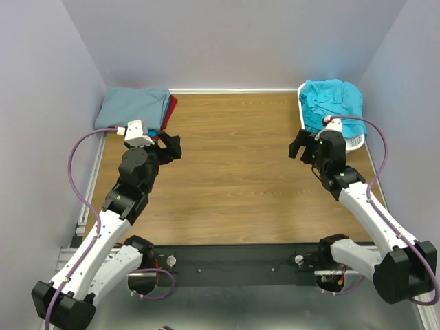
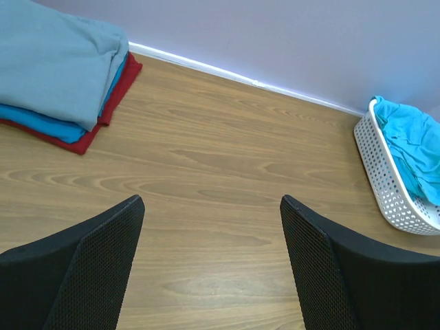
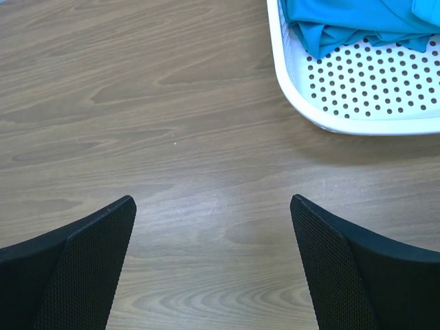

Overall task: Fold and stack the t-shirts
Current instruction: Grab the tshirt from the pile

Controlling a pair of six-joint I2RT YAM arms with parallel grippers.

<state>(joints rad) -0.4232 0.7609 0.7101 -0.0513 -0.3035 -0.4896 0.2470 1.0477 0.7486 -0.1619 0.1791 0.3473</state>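
A stack of folded t-shirts point(image 1: 135, 106) lies at the table's far left corner, grey-blue on top, blue and red beneath; it also shows in the left wrist view point(image 2: 55, 69). Crumpled turquoise t-shirts point(image 1: 333, 102) fill a white basket point(image 1: 354, 144) at the far right, seen too in the left wrist view point(image 2: 412, 155) and the right wrist view point(image 3: 350, 20). My left gripper point(image 1: 170, 146) is open and empty, near the stack. My right gripper point(image 1: 300, 146) is open and empty, just left of the basket.
The wooden table point(image 1: 234, 172) spreads between the arms. Lavender walls close in the back and both sides. The basket rim point(image 3: 289, 89) lies close to my right gripper's far right.
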